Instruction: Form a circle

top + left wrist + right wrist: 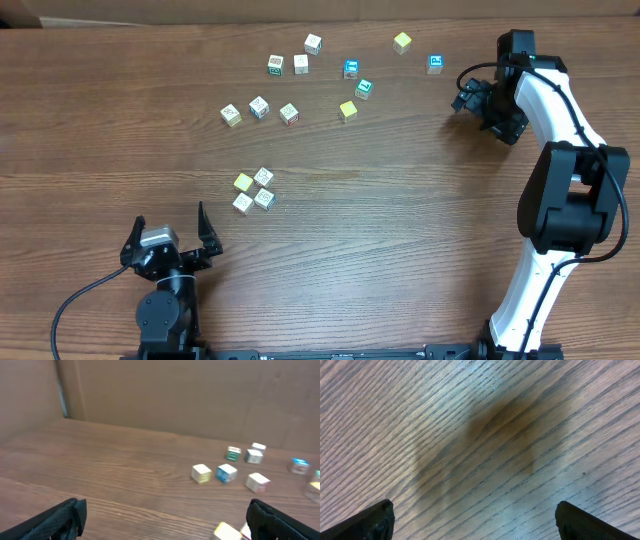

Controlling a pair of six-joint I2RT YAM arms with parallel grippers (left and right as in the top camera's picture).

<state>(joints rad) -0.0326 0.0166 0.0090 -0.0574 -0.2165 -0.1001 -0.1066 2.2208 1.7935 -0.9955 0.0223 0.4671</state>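
The circle [254,190], a tight cluster of one yellow cube and three pale wood cubes with printed faces, lies near the middle of the table [100,120], just ahead of the left gripper [169,218] and a little to its right, clear of both fingers. That gripper sits at the near edge with its two dark fingers [204,228] spread wide, holding nothing and touching no cube. In its wrist view the fingertips frame the bottom corners, and a yellow cube edges in just beside the right-hand one. The right gripper [466,100] hangs at the far right of the table, well apart from the circle. The loose cubes [289,113] lie between the two, scattered across the far half of the wood. Its fingers [375,520] also stand wide apart, and its wrist view shows only bare wood grain and a soft shadow between them. Whether the tips rest on the table cannot be told. Among the loose cubes are yellow, blue-faced and green-faced ones, and none is near either gripper's fingers.
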